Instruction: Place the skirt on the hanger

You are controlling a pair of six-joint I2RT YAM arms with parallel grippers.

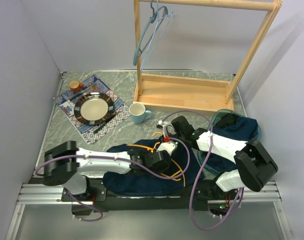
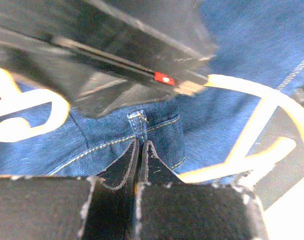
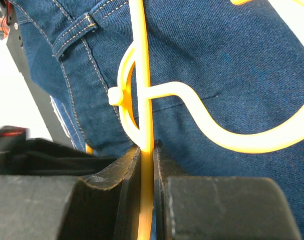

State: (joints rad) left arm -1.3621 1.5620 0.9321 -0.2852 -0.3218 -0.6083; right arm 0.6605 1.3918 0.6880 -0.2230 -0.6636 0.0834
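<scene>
- Skirt (image 1: 141,181): dark blue denim, spread flat at the near edge of the surface (image 1: 192,80) between the two arm bases; its right part reaches a teal bowl (image 1: 223,116)
- Yellow hanger (image 1: 178,174): lies on top of the skirt near the middle of the cloth, its thin loops showing over the denim
- Left pincer (image 1: 162,159): reaches in from the left over the skirt; in the left wrist view its fingers (image 2: 126,162) are pressed together on the stitched waistband edge, just below a belt loop (image 2: 137,122)
- Right pincer (image 1: 168,136): comes from the right and sits just beside the left pincer, above the skirt's upper edge; in the right wrist view its fingers (image 3: 129,165) are clamped on a straight bar of the yellow hanger, which runs upward across the denim past a curved hook
- Wooden rack (image 1: 184,95): stands at the far side, well apart from the skirt, with a blue hanger (image 1: 149,35) hung from its top rail
- Plate (image 1: 94,108) on a patterned mat (image 1: 119,116), with a blue cup (image 1: 137,113) just beside the mat, at the far left
</scene>
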